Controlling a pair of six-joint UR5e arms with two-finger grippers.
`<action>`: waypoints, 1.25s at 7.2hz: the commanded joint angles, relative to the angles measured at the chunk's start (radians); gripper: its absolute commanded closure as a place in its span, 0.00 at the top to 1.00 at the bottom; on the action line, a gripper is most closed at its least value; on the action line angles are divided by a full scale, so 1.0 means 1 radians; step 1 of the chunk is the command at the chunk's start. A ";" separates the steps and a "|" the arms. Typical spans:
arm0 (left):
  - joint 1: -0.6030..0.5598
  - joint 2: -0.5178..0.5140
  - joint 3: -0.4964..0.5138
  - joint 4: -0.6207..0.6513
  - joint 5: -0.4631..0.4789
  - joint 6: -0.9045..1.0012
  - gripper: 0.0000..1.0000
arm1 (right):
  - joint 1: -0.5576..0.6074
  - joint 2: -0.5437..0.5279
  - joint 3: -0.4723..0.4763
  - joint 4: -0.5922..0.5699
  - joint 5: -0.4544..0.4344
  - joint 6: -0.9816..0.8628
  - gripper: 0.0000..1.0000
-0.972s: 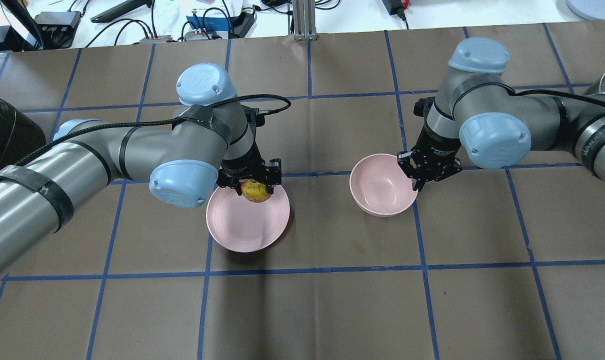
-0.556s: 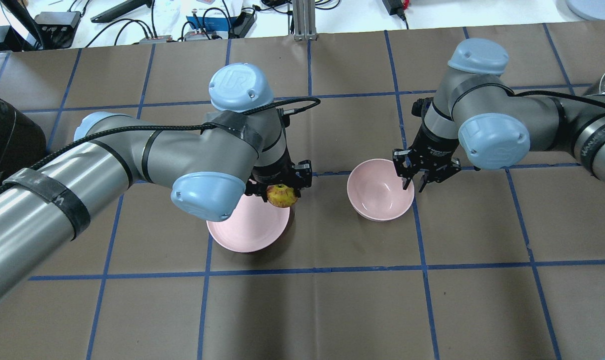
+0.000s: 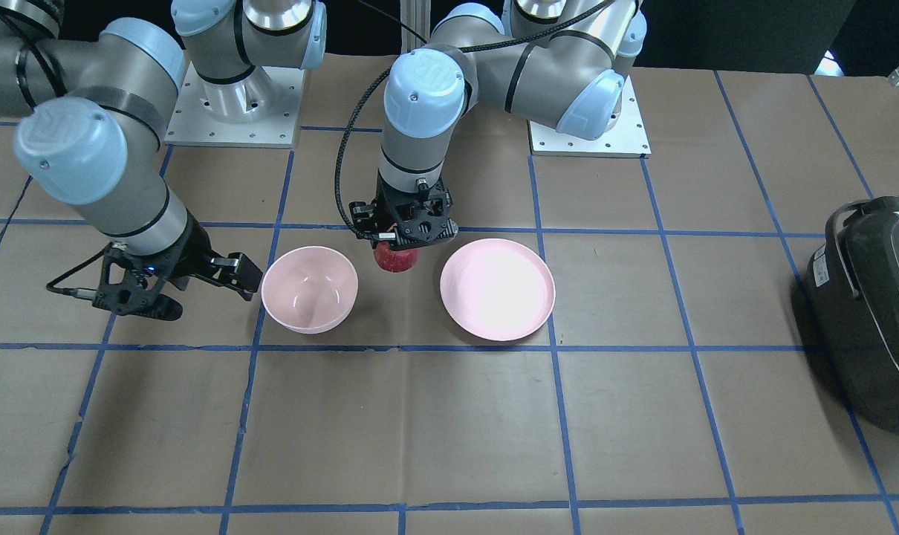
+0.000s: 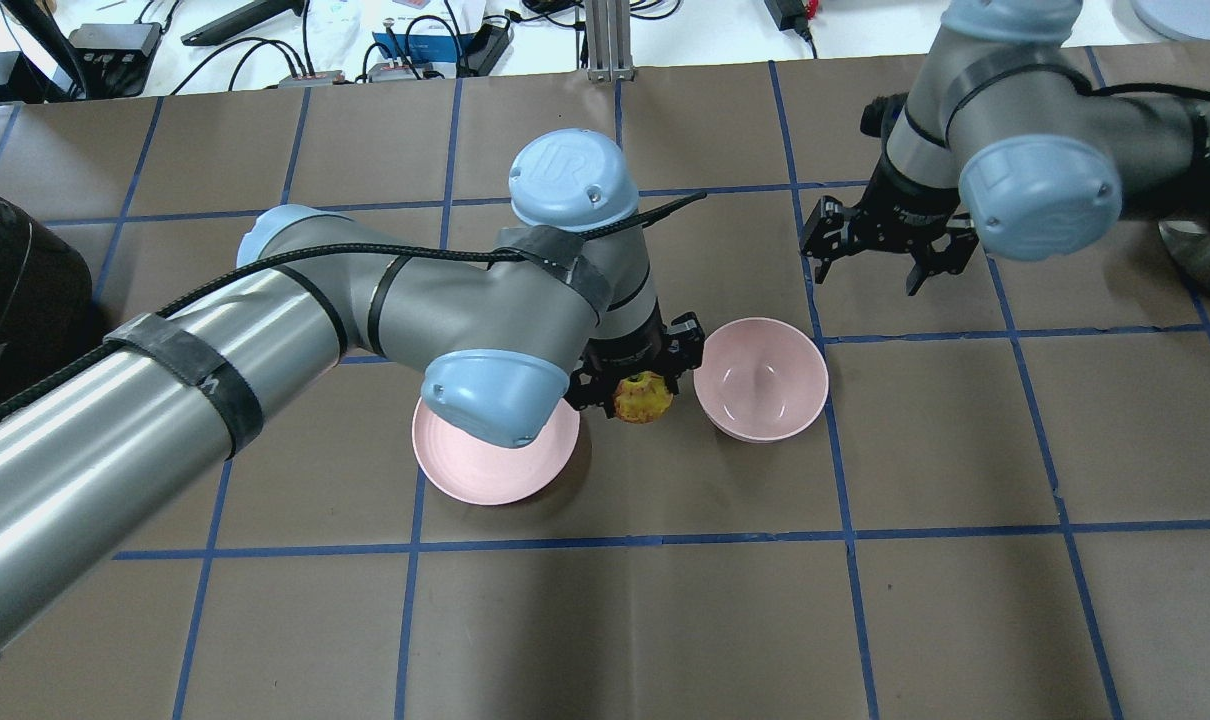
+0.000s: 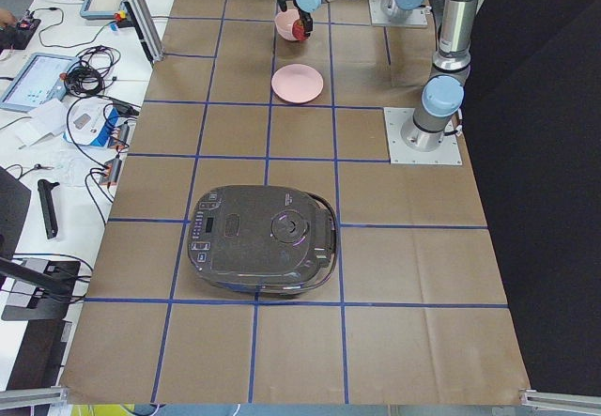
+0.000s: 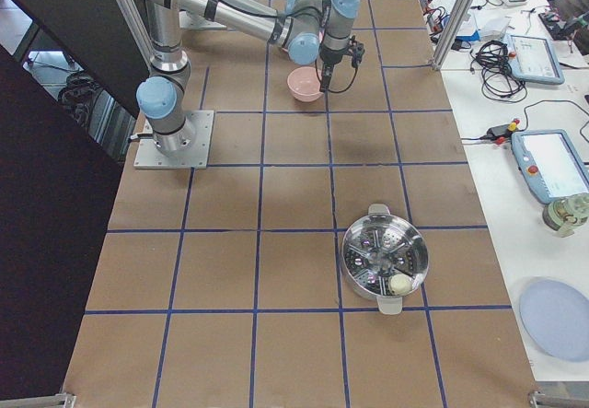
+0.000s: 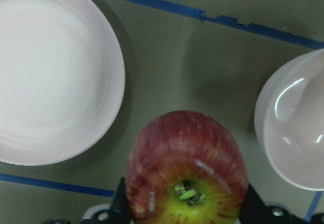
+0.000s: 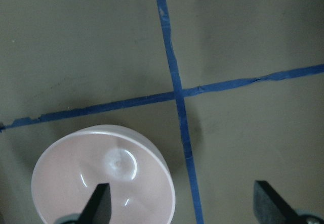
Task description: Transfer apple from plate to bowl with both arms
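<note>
My left gripper is shut on the red apple with a yellow-green top and holds it in the air between the plate and the bowl. The apple fills the bottom of the left wrist view. The flat pink plate lies empty on the table; in the front view it is right of the apple. The deep pink bowl stands empty just right of the apple. My right gripper is open, raised beyond the bowl, which shows low in its wrist view.
A black rice cooker stands at the table's left end. A steel steamer pot stands on my right side. Cables and devices lie on the bench beyond the table's far edge.
My left gripper has carried the apple up off the plate and rightward toward the bowl. My right gripper has let go of the bowl's rim, risen and moved away to the far side.
</note>
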 commanded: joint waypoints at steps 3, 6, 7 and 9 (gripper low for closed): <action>-0.102 -0.248 0.283 0.019 -0.011 -0.429 0.10 | -0.092 -0.064 -0.154 0.143 -0.190 -0.108 1.00; -0.125 -0.303 0.279 0.034 -0.022 -0.443 0.11 | -0.089 -0.085 -0.140 0.148 -0.204 -0.108 1.00; -0.129 -0.311 0.276 0.031 -0.022 -0.442 0.18 | -0.089 -0.087 -0.141 0.151 -0.198 -0.110 1.00; -0.129 -0.311 0.273 0.019 -0.022 -0.346 0.63 | -0.088 -0.085 -0.138 0.163 -0.198 -0.111 1.00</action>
